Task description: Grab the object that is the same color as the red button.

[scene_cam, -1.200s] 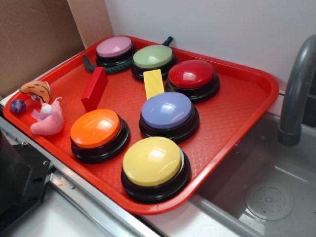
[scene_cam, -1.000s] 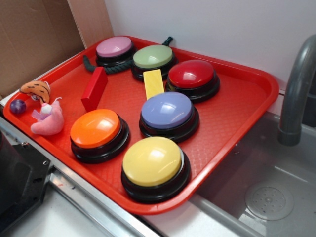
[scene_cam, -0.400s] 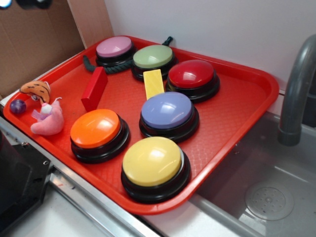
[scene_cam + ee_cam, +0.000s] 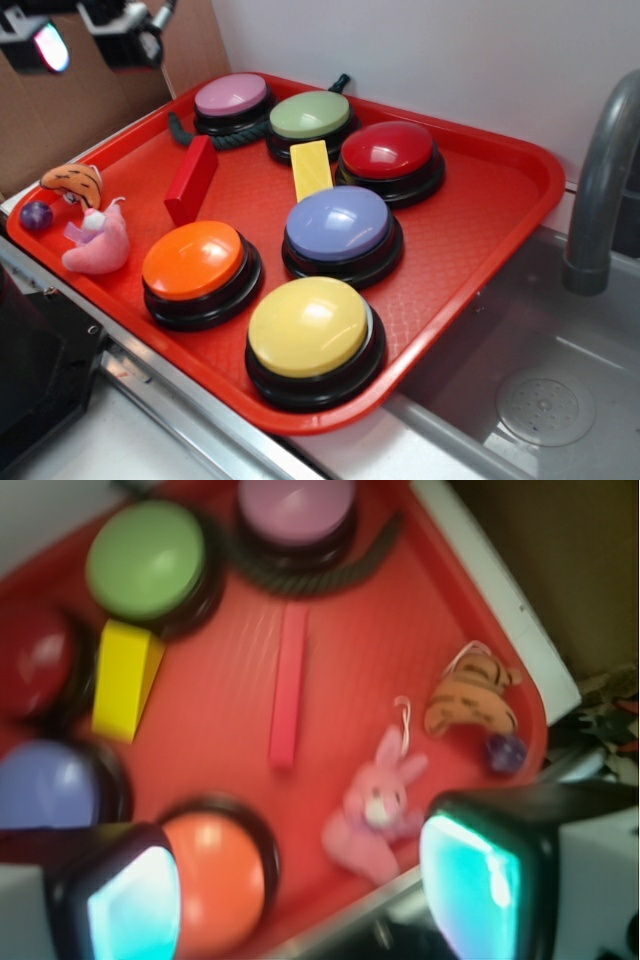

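Observation:
A small red block [image 4: 191, 179] stands on edge on the red tray [image 4: 480, 220], left of the yellow block [image 4: 311, 168]; from the wrist camera the red block [image 4: 288, 685] is a thin strip at centre. The red button [image 4: 388, 155] sits at the tray's back right, and shows at the left edge as the red button [image 4: 35, 660] in the wrist view. My gripper [image 4: 85, 38] hangs high at the top left, well above and left of the red block. In the wrist view the gripper [image 4: 300, 895] is open, its pads wide apart, holding nothing.
Pink [image 4: 232, 98], green [image 4: 310, 118], purple [image 4: 340, 228], orange [image 4: 197, 265] and yellow [image 4: 308, 330] buttons crowd the tray. A dark rope [image 4: 215, 138] curls behind the block. A pink plush [image 4: 98, 245], a tiger toy [image 4: 72, 183] and a small purple ball [image 4: 36, 215] lie at the left rim. A sink and faucet [image 4: 600, 190] are right.
My gripper has come into the exterior view at the top left, moving down and right. Nothing on the tray has moved.

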You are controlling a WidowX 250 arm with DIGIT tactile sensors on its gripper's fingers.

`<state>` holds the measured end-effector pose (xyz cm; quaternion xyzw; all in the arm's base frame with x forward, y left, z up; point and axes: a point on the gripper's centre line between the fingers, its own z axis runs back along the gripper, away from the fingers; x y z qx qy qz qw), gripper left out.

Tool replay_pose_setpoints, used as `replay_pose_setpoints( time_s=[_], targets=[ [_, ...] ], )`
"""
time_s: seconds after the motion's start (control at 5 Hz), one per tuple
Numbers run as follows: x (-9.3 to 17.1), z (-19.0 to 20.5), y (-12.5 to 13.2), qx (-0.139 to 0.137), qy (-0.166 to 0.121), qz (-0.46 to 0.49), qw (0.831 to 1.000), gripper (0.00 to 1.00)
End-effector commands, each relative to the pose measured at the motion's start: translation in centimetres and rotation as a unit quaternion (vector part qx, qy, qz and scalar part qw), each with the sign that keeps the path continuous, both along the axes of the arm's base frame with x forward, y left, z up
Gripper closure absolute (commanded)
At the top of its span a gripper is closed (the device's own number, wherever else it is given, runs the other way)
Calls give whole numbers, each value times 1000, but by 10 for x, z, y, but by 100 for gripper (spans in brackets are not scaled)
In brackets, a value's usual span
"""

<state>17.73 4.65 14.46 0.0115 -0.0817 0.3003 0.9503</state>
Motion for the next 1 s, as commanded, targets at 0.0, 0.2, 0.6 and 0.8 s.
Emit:
replay_pose_setpoints(
  time_s=[0.0,0.2,0.6,0.8],
  targets=[
    [20,-54,18,41,-24,89,995,0],
    [32,-81,19,43,-24,102,994,0],
    [43,-121,15,15,8,72,997,16],
    [42,-127,17,19,-7,78,997,100]
  ],
)
